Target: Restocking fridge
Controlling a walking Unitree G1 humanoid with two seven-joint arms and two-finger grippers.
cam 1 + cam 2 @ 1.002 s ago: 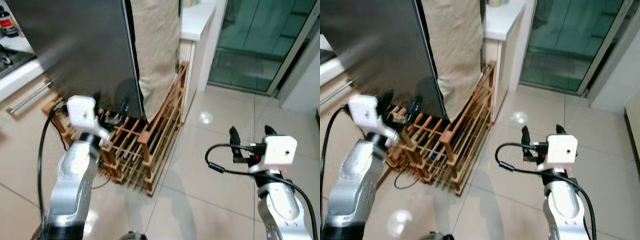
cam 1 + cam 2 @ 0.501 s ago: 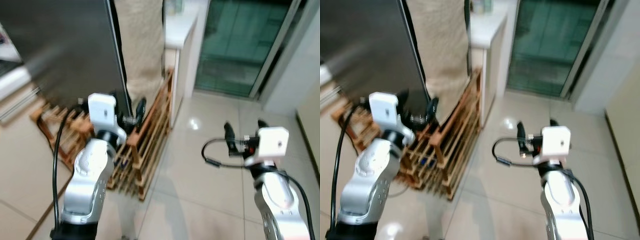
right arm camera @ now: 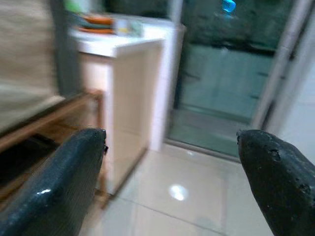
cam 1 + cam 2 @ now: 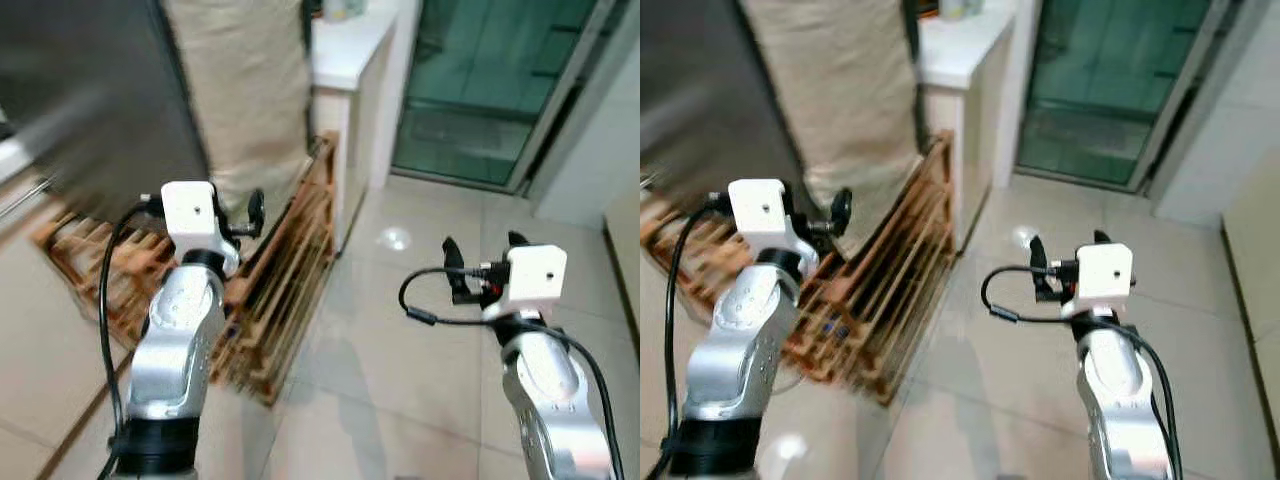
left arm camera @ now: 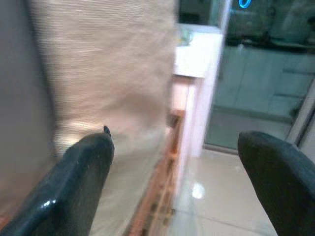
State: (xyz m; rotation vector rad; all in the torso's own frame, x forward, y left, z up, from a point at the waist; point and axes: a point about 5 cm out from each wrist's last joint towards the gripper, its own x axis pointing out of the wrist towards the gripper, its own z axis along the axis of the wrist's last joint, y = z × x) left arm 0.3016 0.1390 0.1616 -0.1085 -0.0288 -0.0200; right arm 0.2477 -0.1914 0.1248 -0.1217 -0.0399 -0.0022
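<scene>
The dark grey fridge stands at the far left, blurred, its door shut. My left gripper is held up in front of the wooden rack and the beige cloth, open, with nothing between its fingers. My right gripper hovers over the tiled floor to the right, also open and empty. Both wrist views look past wide-spread black fingers toward the white counter and the glass door.
A beige cloth hangs beside the fridge. A slatted wooden rack sits on the floor below it. Behind stands a white counter with items on top. A green-tinted glass sliding door lies ahead. Glossy tiles stretch before me.
The whole view has swung right, so fridge and rack slid left. My left gripper has moved sideways from the rack to in front of the cloth. Both grippers stay open.
</scene>
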